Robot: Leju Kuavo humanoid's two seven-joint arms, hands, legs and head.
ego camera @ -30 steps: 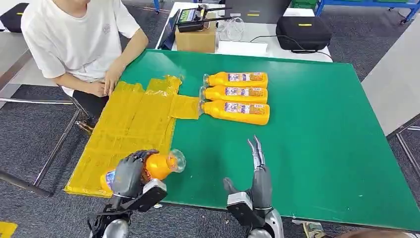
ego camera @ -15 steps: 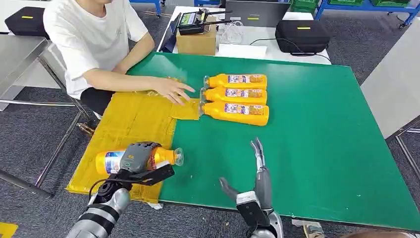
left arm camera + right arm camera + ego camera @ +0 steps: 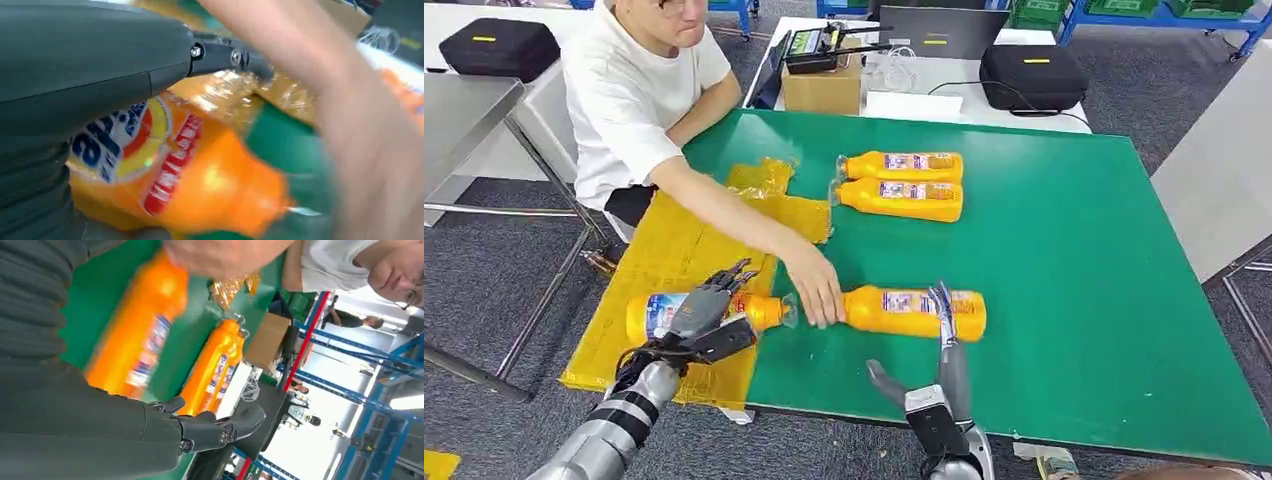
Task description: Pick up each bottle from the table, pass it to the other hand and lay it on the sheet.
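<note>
On a green table (image 3: 1074,300), the robot's left hand (image 3: 699,315), at the lower left of the frame, rests over an orange bottle (image 3: 656,313) lying on its side on the yellow sheet (image 3: 674,255), fingers spread above the bottle's neck rather than wrapped around it; whether it grips the bottle cannot be told. The left wrist view shows the same bottle (image 3: 175,185) close beneath the hand's grey cover (image 3: 85,65), its blue and red label facing up. A person in a white shirt (image 3: 634,90), seated at the upper left, reaches an arm across the sheet, their hand (image 3: 816,290) on the neck end of a second bottle (image 3: 914,311) lying on the table near the lower centre, just beside the cap of the first. The robot's right hand (image 3: 939,375), at the bottom centre, is held open and empty, fingers (image 3: 944,310) straight and pointing up the frame, their tips overlapping that second bottle, thumb out to the side. Two more bottles (image 3: 902,166) (image 3: 899,199) lie side by side at the upper centre. Behind the table sit a cardboard box (image 3: 822,88) and a black case (image 3: 1034,68)
</note>
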